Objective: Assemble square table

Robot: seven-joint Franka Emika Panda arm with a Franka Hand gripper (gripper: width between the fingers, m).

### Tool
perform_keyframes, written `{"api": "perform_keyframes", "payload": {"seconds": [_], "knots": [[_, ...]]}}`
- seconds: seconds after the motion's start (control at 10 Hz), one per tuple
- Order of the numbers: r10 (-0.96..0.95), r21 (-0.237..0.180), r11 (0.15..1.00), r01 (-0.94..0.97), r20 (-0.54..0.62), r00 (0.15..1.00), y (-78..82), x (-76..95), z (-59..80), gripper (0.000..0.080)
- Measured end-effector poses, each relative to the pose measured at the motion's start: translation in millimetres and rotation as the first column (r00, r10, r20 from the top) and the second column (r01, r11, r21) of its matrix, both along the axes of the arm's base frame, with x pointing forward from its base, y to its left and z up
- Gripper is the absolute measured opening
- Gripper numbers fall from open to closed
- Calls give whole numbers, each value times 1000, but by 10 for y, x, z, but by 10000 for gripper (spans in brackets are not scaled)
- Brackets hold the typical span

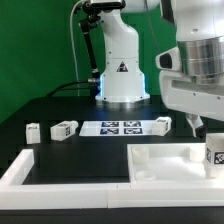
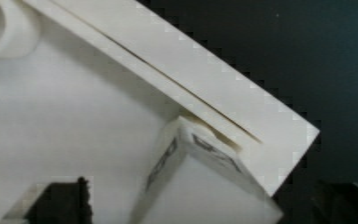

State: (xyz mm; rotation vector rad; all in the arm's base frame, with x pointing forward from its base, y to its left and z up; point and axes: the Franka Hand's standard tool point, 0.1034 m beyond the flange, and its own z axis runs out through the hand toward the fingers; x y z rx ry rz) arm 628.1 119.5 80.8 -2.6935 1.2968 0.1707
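Observation:
The square table's white top point(image 1: 165, 165) lies tray-like at the front of the exterior view's right. One white tagged leg point(image 1: 213, 153) stands upright in its corner by the rim. In the wrist view this leg point(image 2: 202, 165) rises between my gripper's point(image 2: 202, 205) dark fingers point(image 2: 60, 200), with a gap beside it, so the jaws stand open and hold nothing. My gripper point(image 1: 195, 127) hangs just above the leg. Three more legs lie loose on the black table: two at the exterior view's left point(image 1: 33, 132) point(image 1: 64, 128), one at mid-right point(image 1: 162, 124). A round corner socket point(image 2: 2, 35) shows on the top.
The marker board point(image 1: 112, 127) lies flat in the middle of the table. A long white border rail point(image 1: 55, 172) runs along the front at the exterior view's left. The robot's white base point(image 1: 122, 70) stands at the back, before a green backdrop.

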Motion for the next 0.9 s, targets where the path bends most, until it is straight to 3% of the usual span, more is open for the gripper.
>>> {"api": "perform_keyframes", "payload": {"seconds": [0.3, 0.5, 0.6, 0.7, 0.8, 0.9], "knots": [[229, -2, 973, -230, 41, 972, -6, -2, -5, 649], [551, -99, 834, -543, 76, 831, 83, -5, -30, 649], [560, -117, 827, -549, 100, 822, 99, -37, -87, 627], [521, -104, 852, -512, 88, 849, 90, -56, -91, 485], [490, -103, 870, -481, 82, 868, 63, -57, -95, 485], [428, -97, 902, -421, 61, 902, 33, -91, -111, 309]]}}
